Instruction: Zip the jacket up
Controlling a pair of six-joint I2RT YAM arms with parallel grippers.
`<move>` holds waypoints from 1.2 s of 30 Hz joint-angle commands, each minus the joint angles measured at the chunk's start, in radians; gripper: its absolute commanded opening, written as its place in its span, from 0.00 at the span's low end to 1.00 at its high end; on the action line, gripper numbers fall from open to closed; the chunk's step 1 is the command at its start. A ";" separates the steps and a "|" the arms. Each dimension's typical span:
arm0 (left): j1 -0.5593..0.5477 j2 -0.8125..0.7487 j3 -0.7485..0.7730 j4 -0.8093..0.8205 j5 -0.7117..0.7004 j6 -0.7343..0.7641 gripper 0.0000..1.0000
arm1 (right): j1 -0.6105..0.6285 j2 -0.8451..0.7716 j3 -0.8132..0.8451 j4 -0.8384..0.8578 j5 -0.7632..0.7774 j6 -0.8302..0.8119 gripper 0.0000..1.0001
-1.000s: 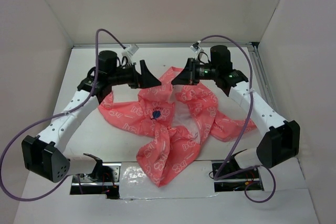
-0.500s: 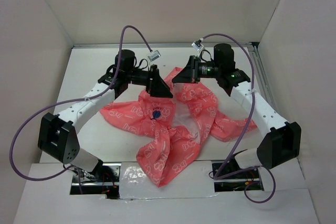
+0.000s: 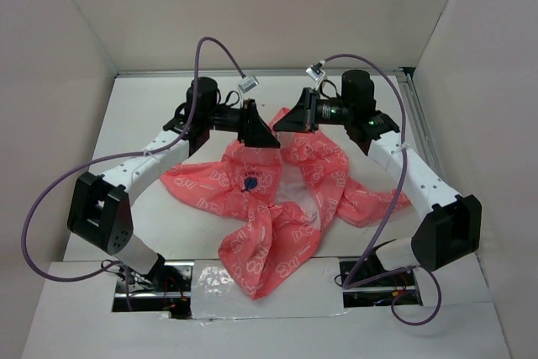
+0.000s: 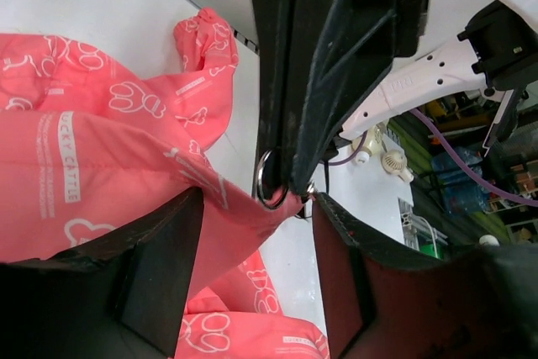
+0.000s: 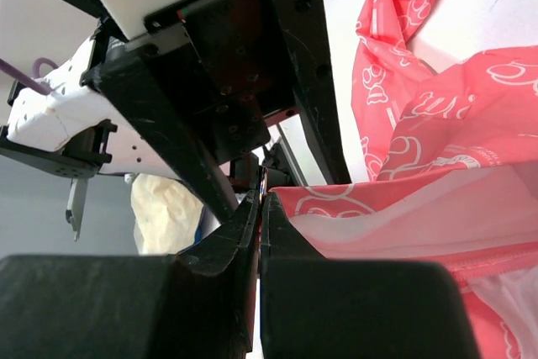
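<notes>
The coral-pink jacket (image 3: 269, 208) lies crumpled in the middle of the table, its dark blue chest mark (image 3: 250, 182) facing up. My right gripper (image 3: 282, 126) is shut on the jacket's upper edge and holds it lifted. In the right wrist view its fingers (image 5: 261, 216) pinch pink fabric (image 5: 437, 208) with pale lining. In the left wrist view the right gripper's fingertips (image 4: 336, 65) hold a metal ring (image 4: 271, 181) with fabric (image 4: 101, 166). My left gripper (image 3: 267, 139) is open, and the ring sits just beyond its tips (image 4: 256, 250).
White walls enclose the table (image 3: 151, 107) on three sides. A metal rail (image 3: 418, 115) runs along the right edge. Purple cables (image 3: 210, 48) arch above both arms. The jacket's lower end hangs over the near edge between the arm bases.
My left arm has swung right and forward, bringing its open gripper up to the right gripper's fingertips. The right gripper has stayed shut on the jacket, almost still.
</notes>
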 commanded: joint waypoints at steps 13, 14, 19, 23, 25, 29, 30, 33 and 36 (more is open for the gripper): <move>0.024 0.000 -0.011 0.237 0.159 -0.105 0.32 | 0.015 -0.012 -0.003 0.045 -0.041 -0.027 0.00; 0.024 0.003 -0.016 0.244 0.165 -0.117 0.26 | 0.018 -0.010 0.001 0.033 -0.032 -0.033 0.00; 0.025 0.007 -0.028 0.304 0.153 -0.175 0.25 | 0.018 -0.012 -0.015 0.034 -0.022 -0.021 0.00; 0.030 0.023 -0.029 0.362 0.153 -0.252 0.13 | 0.034 -0.018 -0.022 0.034 0.017 -0.007 0.00; 0.032 0.039 -0.017 0.373 0.162 -0.281 0.20 | 0.043 -0.024 -0.039 0.054 0.051 0.016 0.00; 0.028 0.040 -0.009 0.345 0.149 -0.275 0.34 | 0.058 -0.050 -0.065 0.087 0.106 0.054 0.00; 0.028 0.038 -0.014 0.350 0.144 -0.280 0.35 | 0.061 -0.053 -0.067 0.082 0.114 0.050 0.00; 0.025 0.029 -0.014 0.356 0.138 -0.281 0.32 | 0.067 -0.056 -0.081 0.086 0.126 0.064 0.00; 0.024 0.027 -0.017 0.355 0.126 -0.280 0.18 | 0.067 -0.056 -0.088 0.113 0.119 0.085 0.00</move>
